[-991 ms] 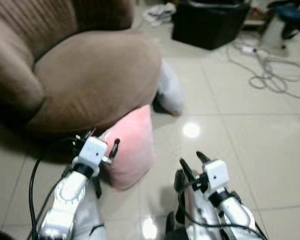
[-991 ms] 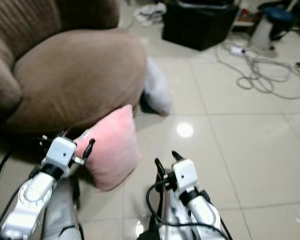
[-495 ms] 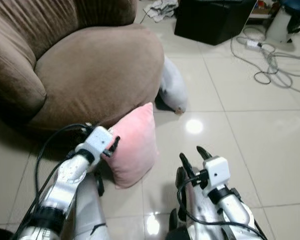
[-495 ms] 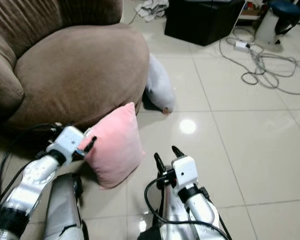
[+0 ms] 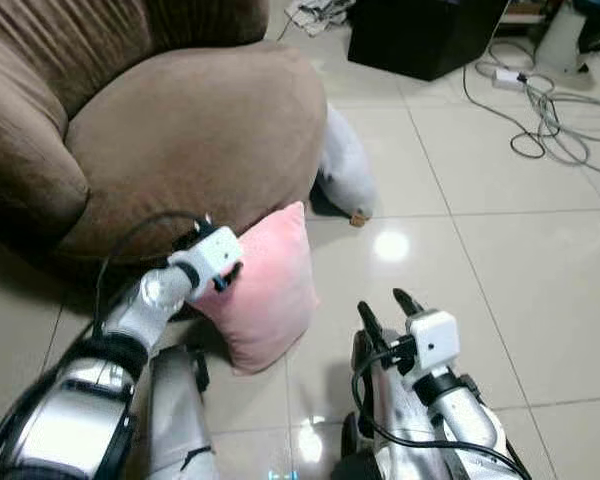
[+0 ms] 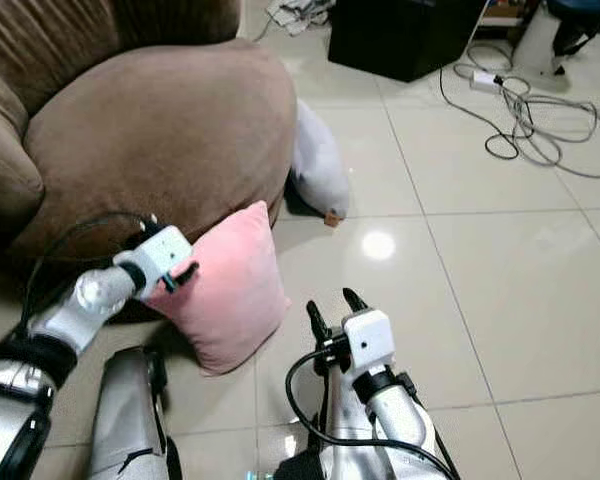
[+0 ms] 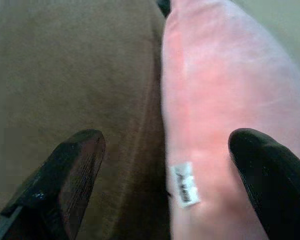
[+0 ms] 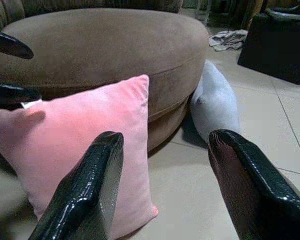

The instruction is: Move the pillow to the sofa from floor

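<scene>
- Pale glossy tiled floor [image 5: 520, 270] all around, with a tangle of grey cables [image 5: 540, 110] and a black box [image 5: 425, 35] far beyond both pincers.
- Big brown sofa [image 5: 180, 140] on the robot's left, its rounded seat bulging out over the floor.
- Pink pillow [image 5: 270, 290] standing on edge on the tiles, leaning against the sofa's front, right at the tips of the left gripper [image 5: 228, 277].
- Left gripper reached forward to the pillow's upper edge on the sofa side, fingers spread wide, holding nothing.
- From the left wrist, one black finger [image 7: 65, 180] over the brown upholstery, the other over the pink fabric; pillow seam and small white tag [image 7: 184, 184] lying between them, closer to the finger on the pillow side.
- Right gripper [image 5: 385, 308] lower and nearer the robot, well short of the pillow, pointing toward it; fingers apart, empty.
- From the right wrist, pillow ahead and toward one finger, grey cushion [image 8: 215, 102] farther on, tucked against the sofa base.
</scene>
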Robot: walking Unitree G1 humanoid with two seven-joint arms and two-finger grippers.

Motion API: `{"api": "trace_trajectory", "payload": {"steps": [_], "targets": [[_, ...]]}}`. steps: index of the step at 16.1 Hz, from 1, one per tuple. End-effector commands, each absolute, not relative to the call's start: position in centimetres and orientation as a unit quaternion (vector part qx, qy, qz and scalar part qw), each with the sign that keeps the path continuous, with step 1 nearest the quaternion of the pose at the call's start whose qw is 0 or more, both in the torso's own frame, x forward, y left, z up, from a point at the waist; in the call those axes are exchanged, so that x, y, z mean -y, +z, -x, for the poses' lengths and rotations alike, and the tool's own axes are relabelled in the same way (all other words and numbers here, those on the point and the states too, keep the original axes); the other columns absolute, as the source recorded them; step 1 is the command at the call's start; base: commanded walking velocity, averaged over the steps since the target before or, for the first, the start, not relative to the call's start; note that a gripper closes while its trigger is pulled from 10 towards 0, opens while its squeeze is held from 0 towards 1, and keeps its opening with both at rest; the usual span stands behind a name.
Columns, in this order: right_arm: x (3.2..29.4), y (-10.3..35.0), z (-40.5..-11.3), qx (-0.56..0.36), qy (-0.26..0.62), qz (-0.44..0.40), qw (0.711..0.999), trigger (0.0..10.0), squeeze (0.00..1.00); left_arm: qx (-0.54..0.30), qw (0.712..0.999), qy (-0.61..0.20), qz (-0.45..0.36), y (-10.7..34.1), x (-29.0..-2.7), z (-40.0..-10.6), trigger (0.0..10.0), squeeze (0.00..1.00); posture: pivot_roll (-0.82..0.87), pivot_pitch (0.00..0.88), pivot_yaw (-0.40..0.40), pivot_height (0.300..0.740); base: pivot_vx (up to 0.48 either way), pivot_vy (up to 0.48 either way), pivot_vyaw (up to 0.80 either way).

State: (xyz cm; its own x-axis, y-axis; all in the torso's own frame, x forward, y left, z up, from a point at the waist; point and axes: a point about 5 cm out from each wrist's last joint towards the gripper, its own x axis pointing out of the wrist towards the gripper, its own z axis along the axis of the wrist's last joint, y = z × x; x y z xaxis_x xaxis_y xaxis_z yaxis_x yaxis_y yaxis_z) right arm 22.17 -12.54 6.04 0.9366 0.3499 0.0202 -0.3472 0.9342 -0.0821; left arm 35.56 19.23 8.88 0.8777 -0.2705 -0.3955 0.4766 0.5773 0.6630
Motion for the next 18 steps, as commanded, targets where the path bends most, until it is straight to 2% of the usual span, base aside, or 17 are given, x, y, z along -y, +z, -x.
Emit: {"api": "trace_trajectory", "payload": {"steps": [1,4,6,10,18], "targets": [[12.6,6.1,-21.9,0.015,0.172,0.039,0.984,10.0,0.0,-0.142,0.868,-0.212,-0.427,8.5,-19.6,-35.5,10.0,0.0,-0.04,0.197,-0.037,0.485,0.0,0.0,0.0],[12.7,6.1,-21.4,0.013,0.161,0.037,0.986,10.0,0.0,-0.154,0.85,-0.198,-0.464,8.9,-20.6,-36.0,10.0,0.0,-0.07,0.196,-0.022,0.485,0.0,0.0,0.0],[12.9,6.1,-21.2,0.011,0.155,0.037,0.987,10.0,0.0,-0.183,0.828,-0.217,-0.483,9.1,-21.5,-35.9,10.0,0.0,-0.08,0.196,-0.017,0.485,0.0,0.0,0.0],[13.0,6.1,-21.0,0.007,0.149,0.039,0.988,10.0,0.0,-0.2,0.809,-0.232,-0.502,9.8,-22.4,-36.2,10.0,0.0,-0.08,0.197,-0.014,0.485,0.0,0.0,0.0],[13.2,6.0,-21.3,0.004,0.143,0.044,0.989,10.0,0.0,-0.227,0.768,-0.345,-0.488,9.6,-20.9,-35.8,10.0,0.0,-0.07,0.203,-0.007,0.485,0.0,0.0,0.0]]}}
